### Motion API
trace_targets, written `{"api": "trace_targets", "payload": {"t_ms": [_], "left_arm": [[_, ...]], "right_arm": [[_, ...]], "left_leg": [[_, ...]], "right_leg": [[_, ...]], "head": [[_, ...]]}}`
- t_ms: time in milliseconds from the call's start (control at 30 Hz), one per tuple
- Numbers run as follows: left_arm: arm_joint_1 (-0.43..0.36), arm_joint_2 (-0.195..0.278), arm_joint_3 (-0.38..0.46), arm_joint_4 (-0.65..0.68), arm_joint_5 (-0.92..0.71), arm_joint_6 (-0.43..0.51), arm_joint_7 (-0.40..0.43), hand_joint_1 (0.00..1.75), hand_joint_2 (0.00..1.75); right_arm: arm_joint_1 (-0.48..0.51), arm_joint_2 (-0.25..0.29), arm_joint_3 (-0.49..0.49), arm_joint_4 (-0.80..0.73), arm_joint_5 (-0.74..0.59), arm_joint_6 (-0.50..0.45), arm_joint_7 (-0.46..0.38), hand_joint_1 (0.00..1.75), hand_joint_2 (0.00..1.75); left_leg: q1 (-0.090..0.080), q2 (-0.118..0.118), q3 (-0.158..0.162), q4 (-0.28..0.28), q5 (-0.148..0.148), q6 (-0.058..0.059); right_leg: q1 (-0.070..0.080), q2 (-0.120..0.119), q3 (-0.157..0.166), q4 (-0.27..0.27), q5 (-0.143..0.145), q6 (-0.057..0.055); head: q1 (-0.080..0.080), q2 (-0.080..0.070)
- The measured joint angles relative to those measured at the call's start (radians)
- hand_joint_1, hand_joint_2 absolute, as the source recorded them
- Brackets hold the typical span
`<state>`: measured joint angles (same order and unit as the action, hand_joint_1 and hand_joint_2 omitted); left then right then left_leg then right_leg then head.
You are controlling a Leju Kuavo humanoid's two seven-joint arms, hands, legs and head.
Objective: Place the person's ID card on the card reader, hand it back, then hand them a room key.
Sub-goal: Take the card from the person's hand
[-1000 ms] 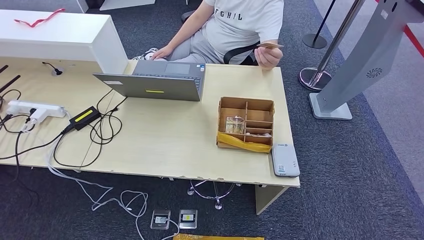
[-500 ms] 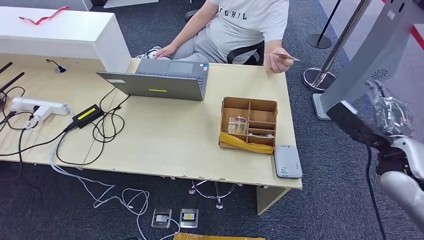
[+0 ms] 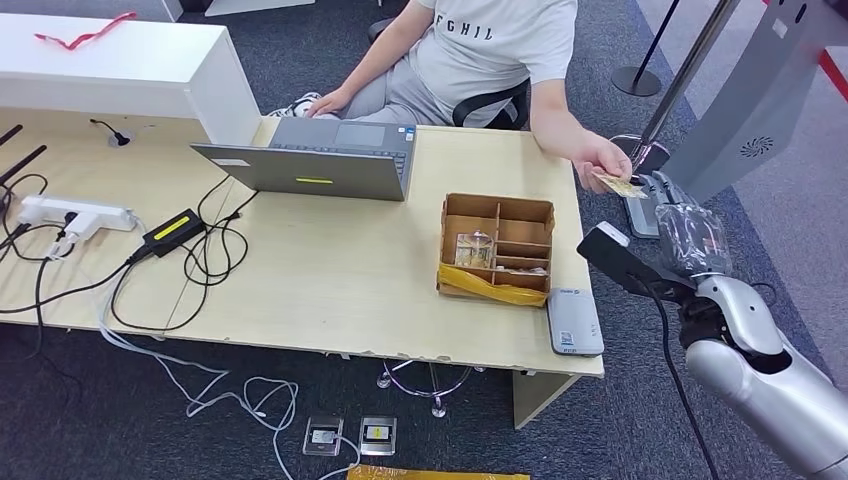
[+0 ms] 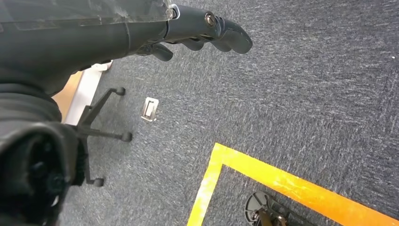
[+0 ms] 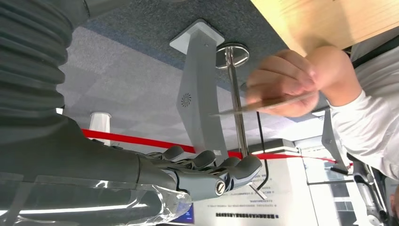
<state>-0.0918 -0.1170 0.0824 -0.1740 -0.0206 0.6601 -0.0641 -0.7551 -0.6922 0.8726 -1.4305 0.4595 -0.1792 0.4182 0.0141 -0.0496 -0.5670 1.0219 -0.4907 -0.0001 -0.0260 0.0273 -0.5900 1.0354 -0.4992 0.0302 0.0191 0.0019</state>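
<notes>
Right hand empty, fingers loosely spread, just beside card offered in person's hand. Risk: mistimed grasp drops card beside desk. Left hand empty, half curled.

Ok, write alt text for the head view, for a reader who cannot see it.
A seated person holds a card out past the desk's right end toward the robot's raised right hand, which holds nothing. On the desk sit a laptop, a divided box and a card reader.

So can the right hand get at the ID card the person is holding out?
Probably yes. The right hand is raised beside the table edge, close to the ID card in the person's hand, fingers apart, with nothing between them.
</notes>
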Motion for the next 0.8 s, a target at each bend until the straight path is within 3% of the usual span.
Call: {"api": "trace_targets", "payload": {"t_ms": [267,467,600,800], "left_arm": [[0.001,0.0,-0.01,0.0,0.011,0.004,0.002,0.0,0.0],[0.002,0.002,-0.025,0.0,0.007,0.003,0.032,0.0,0.0],[0.003,0.005,-0.029,0.0,0.004,0.003,0.054,0.0,0.0],[0.005,0.015,-0.045,0.0,0.0,0.003,0.099,0.0,0.0]], "right_arm": [[-0.039,0.075,0.05,0.091,0.016,-0.07,-0.027,0.0,1.75],[-0.043,0.102,0.064,0.129,0.028,-0.1,-0.022,0.01,1.75],[-0.043,0.111,0.069,0.14,0.03,-0.106,-0.023,1.75,1.75],[-0.043,0.124,0.07,0.154,0.022,-0.11,-0.04,1.75,1.75]], "left_leg": [[0.0,0.001,0.0,0.0,0.0,0.0],[0.0,0.001,0.001,0.0,0.0,0.0],[0.0,0.001,0.001,0.0,0.0,0.0],[0.0,0.001,0.001,0.0,0.0,0.0]], "right_leg": [[0.0,0.002,0.0,0.0,0.0,0.0],[0.0,0.002,0.0,0.0,0.0,0.0],[0.0,0.002,0.0,0.0,0.0,0.0],[0.0,0.002,0.0,0.0,0.0,0.0]], "head": [[0.0,0.0],[0.0,0.0],[0.0,0.0],[0.0,0.0]]}}
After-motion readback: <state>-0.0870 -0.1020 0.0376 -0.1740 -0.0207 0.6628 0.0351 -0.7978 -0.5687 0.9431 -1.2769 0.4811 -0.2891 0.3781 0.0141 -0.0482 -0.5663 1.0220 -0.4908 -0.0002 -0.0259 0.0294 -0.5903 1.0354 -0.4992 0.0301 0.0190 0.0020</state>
